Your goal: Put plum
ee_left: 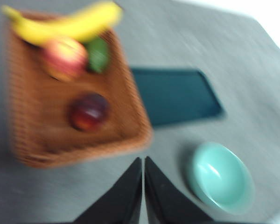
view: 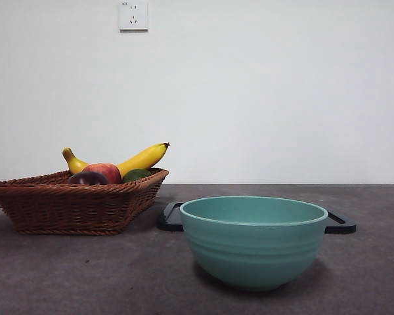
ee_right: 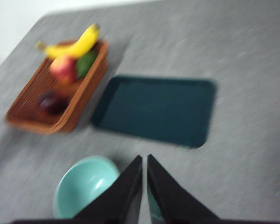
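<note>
The grey table (view: 65,275) carries everything, and neither arm shows in the front view. The largest thing on it is the dark flat tray (ee_right: 154,109), lying out in the table's middle ground with nothing on it; in the front view only its thin black edge (view: 340,225) peeks out on either side behind the bowl. Next is the brown wicker basket (view: 59,207), standing toward the table's left side in the front view, just beside the tray's near end, close enough that the two seem almost to touch, though the blur in both wrist views keeps that uncertain. The mint-green bowl (view: 253,246) stands upright nearest the front camera, ahead of the tray and apart from the basket, and its hollow looks bare. Inside the basket a yellow banana (view: 141,159) lies along the far rim, with a red-and-yellow fruit (view: 105,172) and a green fruit (view: 136,175) tucked close against it. The plum (ee_left: 88,112), dark maroon and glossy, sits by itself in the basket's open half, toward the end away from the banana. The left gripper (ee_left: 143,161) hangs high above the table between basket and bowl, its jaws pressed together on nothing. The right gripper (ee_right: 144,158) hangs likewise over the bowl's side of the table, jaws brought together and holding nothing.
</note>
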Controlling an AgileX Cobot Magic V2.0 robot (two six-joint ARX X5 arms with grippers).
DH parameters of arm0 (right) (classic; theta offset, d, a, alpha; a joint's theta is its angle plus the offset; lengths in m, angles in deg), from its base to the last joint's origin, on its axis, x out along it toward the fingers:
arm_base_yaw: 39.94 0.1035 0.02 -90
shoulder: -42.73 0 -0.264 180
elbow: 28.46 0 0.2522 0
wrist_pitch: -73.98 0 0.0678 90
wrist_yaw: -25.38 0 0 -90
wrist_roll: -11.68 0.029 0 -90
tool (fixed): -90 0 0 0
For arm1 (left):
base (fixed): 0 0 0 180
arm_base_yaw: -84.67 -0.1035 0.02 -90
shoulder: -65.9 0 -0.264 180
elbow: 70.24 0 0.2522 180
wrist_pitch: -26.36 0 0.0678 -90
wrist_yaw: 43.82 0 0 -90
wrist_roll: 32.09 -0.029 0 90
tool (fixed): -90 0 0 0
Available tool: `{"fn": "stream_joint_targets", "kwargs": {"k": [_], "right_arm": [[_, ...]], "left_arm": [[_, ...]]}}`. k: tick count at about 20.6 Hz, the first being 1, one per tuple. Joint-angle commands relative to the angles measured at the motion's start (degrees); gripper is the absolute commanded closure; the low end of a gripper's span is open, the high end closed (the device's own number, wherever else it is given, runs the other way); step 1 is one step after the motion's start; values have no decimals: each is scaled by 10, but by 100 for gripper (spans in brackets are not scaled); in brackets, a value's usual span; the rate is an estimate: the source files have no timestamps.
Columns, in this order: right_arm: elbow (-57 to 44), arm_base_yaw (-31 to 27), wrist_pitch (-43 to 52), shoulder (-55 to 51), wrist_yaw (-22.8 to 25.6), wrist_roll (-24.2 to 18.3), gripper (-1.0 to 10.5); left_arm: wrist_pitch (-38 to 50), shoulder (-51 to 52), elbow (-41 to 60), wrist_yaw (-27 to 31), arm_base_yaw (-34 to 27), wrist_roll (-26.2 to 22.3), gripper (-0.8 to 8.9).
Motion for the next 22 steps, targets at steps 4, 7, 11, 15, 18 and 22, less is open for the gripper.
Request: {"fn": "stream_joint_targets", "kwargs": {"k": [4,7,11,15,18,22], "right_arm": [[45,53,-66,48,-54,-75,938],[45,89,-88,59,-62,-89,939],[45,114,-87,61,-61,-97,938],[45,114,-85,61,-61,-97,934],[45,114,-86,61,-61,-94,709],[45,114,-86,61,-61,-92,576]], "left_arm": [[-51,-24,-60,-64,30,-47,805],[-86,-24,-62,-65,40,-70,805],[-107,-24,-62,-65,42,-88,805],[-106,-24,-62,-64,42,-88,780],[-106,-24,-62,-64,42,-88,500],[-106,-24,-62,-64,42,-88,401]]}}
